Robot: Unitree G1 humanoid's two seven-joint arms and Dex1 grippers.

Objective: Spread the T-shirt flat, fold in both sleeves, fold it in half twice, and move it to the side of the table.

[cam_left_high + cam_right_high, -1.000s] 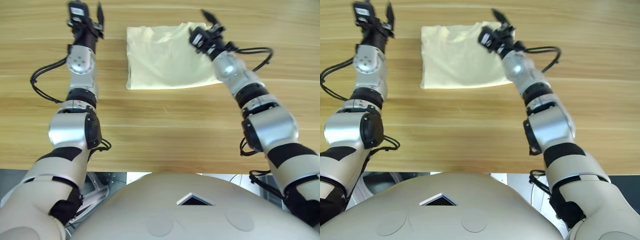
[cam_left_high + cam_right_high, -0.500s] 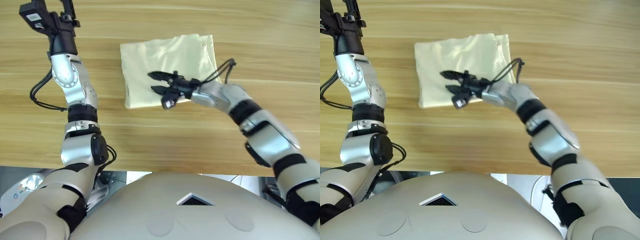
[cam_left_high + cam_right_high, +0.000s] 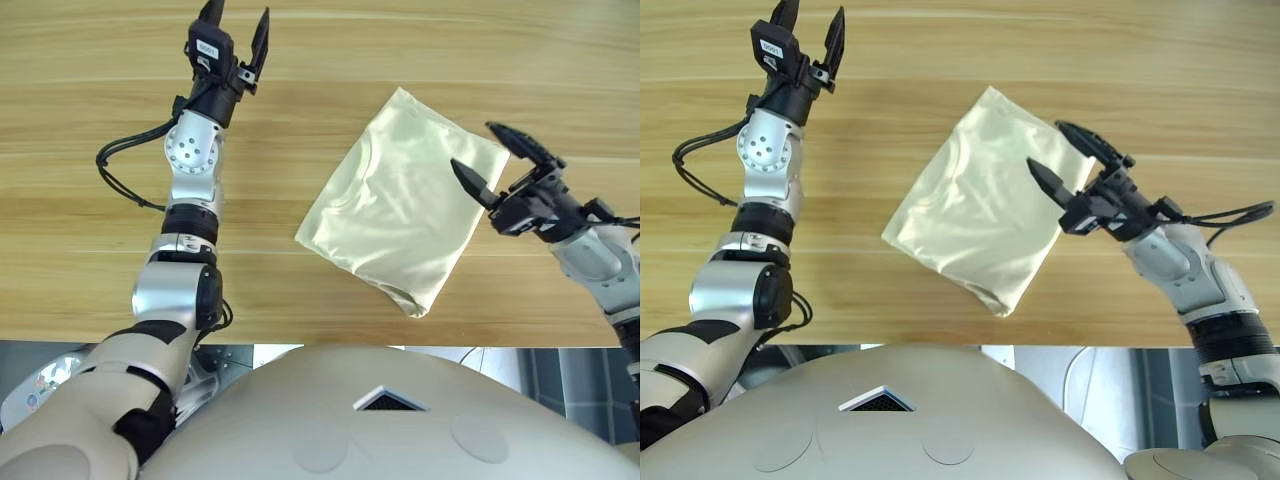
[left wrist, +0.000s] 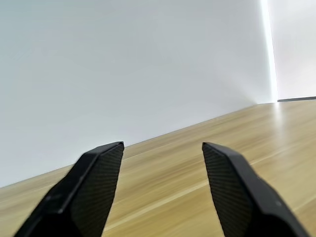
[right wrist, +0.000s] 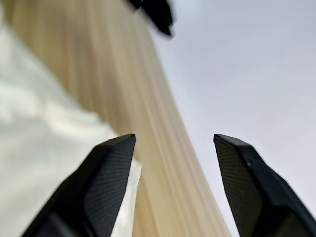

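Label [image 3: 207,47] on left claw [image 3: 240,14] — txt unreadable.

Pale yellow T-shirt [image 3: 400,205], light wood-grain table [image 3: 90,180]

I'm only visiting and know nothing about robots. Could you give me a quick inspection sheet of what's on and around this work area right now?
Surface: light wooden table, bare wood around the cloth.
Job's things: pale yellow T-shirt, folded into a rectangle, lying flat and turned diagonally, right of centre, with one corner close to the near edge.
Clutter: nothing seen.
Grippers: left gripper open, holding nothing, far side of the table to the left. Right gripper open at the shirt's right edge; whether it touches the shirt cannot be told.
Cables: black cables loop beside the left forearm and the right forearm, both apart from the shirt.
Surroundings: plain white wall beyond the table.
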